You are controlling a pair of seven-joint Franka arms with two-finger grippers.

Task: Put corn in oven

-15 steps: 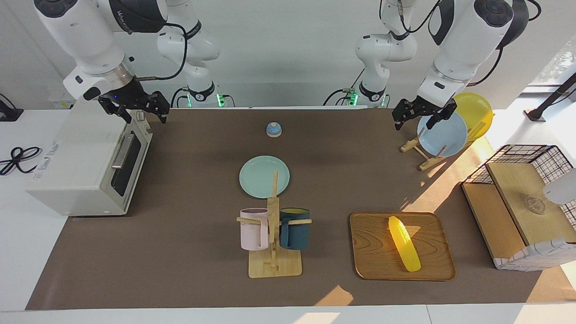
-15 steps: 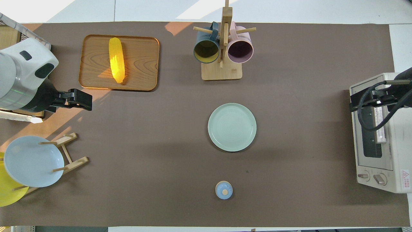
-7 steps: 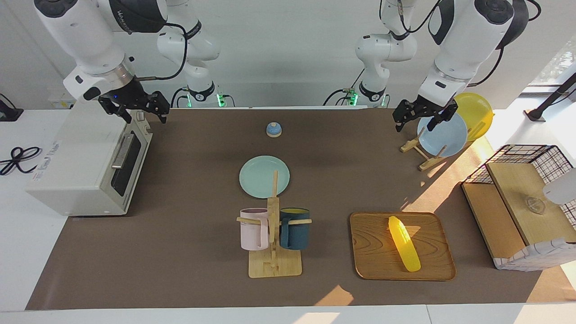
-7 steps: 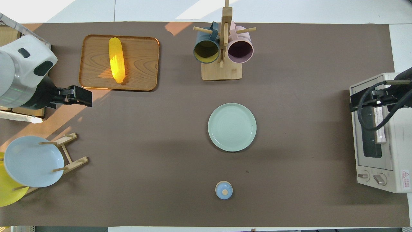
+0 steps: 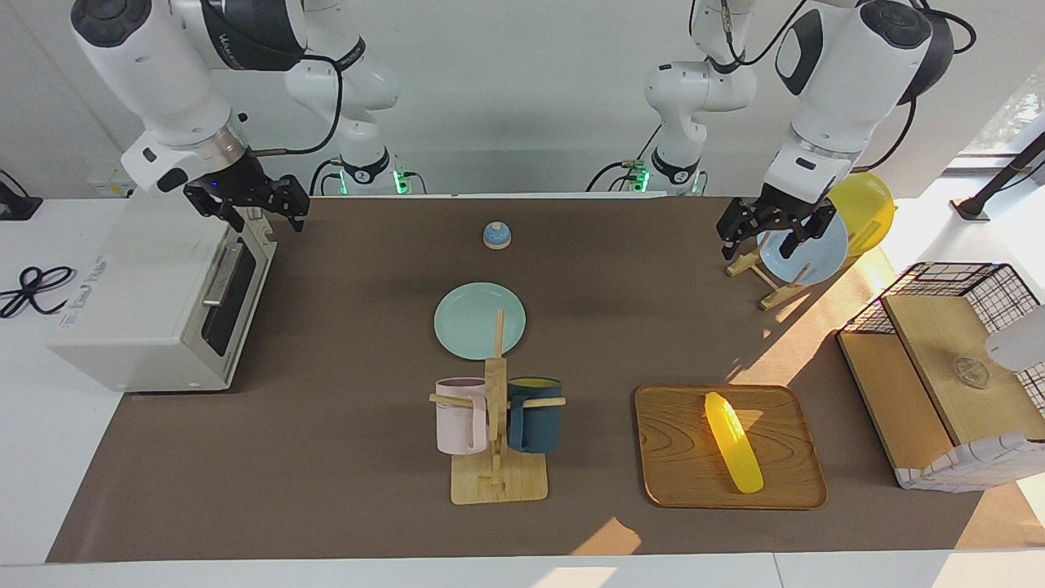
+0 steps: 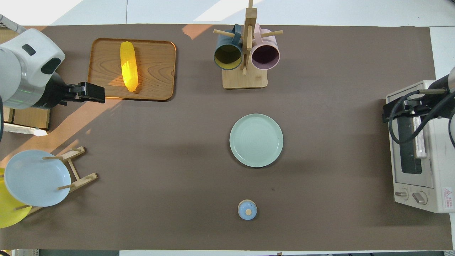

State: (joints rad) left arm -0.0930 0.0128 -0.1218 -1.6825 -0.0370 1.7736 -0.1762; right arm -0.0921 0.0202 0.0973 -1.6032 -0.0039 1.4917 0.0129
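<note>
Oven (image 6: 423,149) interior is hidden: door shut, only dark glass shown, and its body is cut by the right edge of the overhead frame. Right gripper (image 6: 387,115) is half masked there by its own cabling; finger gap cannot be read. Yellow plate (image 6: 9,213) is clipped at the lower left edge overhead and partly covered by the blue plate (image 5: 804,249) in the facing view. Wire basket (image 5: 963,286) is cut off at the right edge of the facing frame.

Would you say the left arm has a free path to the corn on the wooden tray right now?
Probably yes: the corn lies uncovered on the wooden tray at the left arm's end, and the left gripper, open and empty, hangs high near the tray's corner.
</note>
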